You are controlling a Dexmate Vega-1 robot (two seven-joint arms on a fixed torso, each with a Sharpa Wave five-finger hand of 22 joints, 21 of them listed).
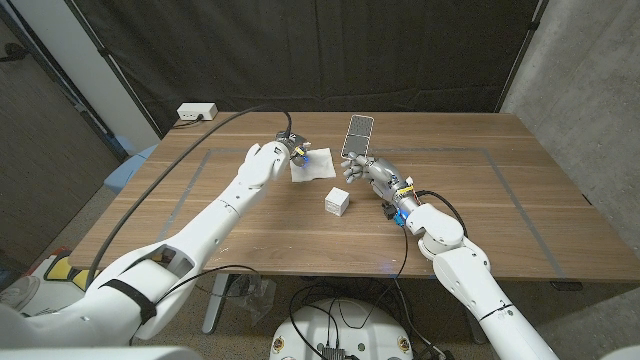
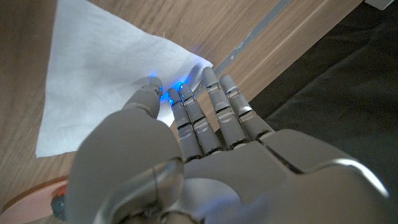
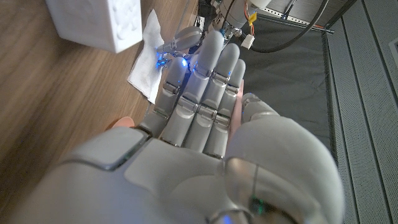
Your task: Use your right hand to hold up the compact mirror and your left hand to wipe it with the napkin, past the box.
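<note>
White box [image 1: 338,202] sits mid-desk [image 1: 520,200]. Right hand [image 1: 366,168] at 1 o'clock grips upright compact mirror [image 1: 358,133]. Left hand [image 1: 277,152], fingers [image 2: 214,93] on napkin [image 1: 312,165] at 11 o'clock, holding unclear. Desk edges lie well apart.

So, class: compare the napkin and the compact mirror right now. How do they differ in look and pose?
The napkin is white and lies flat on the table; the compact mirror is dark, gridded and stands raised. The left hand touches the napkin's edge; the right hand holds the mirror up. Both sit beyond the box.
</note>
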